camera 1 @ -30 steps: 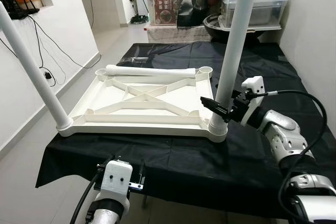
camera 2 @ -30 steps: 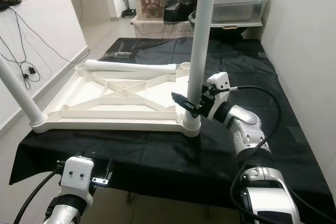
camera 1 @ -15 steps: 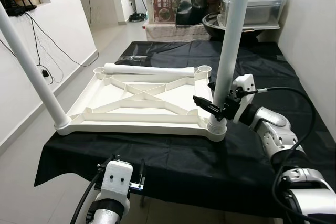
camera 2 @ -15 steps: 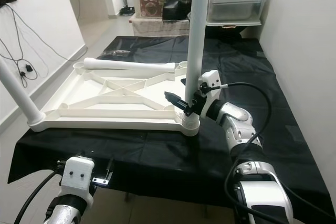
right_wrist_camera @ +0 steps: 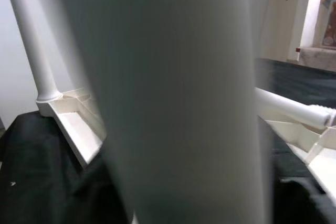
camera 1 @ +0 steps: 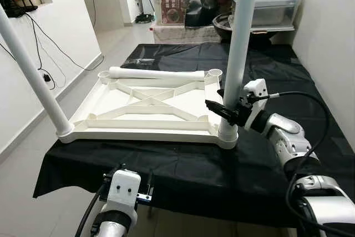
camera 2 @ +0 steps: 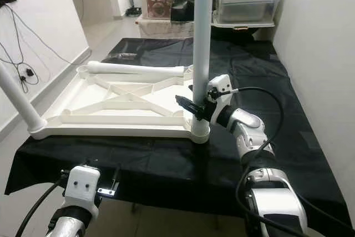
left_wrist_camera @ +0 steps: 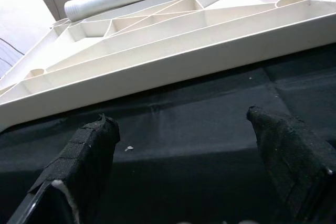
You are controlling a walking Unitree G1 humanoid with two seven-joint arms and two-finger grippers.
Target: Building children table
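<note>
The counter [camera 1: 288, 70], draped in black cloth, fills the centre of the left eye view. On it lies one white tabletop panel [camera 1: 150, 106], underside up, its ribs exposed, spanning centre-left of the frame.

Legs counted: three. One upright leg [camera 1: 236, 54] stands in the panel's near corner socket, right of centre, its long axis vertical and running out of the top of the frame. A second upright leg [camera 1: 30, 70] stands in the near corner socket at the left edge of the frame, leaning slightly. One loose leg [camera 1: 158, 74] lies flat along the panel's far edge, long axis horizontal across the frame. Two far corner sockets appear unfilled.

The right end effector [camera 1: 217, 109] sits at the base of the right-of-centre leg, just above the socket. Its fingers reach around the leg; whether they are clamped on it cannot be told. The leg lies directly ahead of this end effector and close against it.

The left end effector [left_wrist_camera: 178, 177] hangs low at the bottom left of the frame, before the counter's near edge, fingers spread apart and empty.

The right arm is the nearer to the loose leg.
</note>
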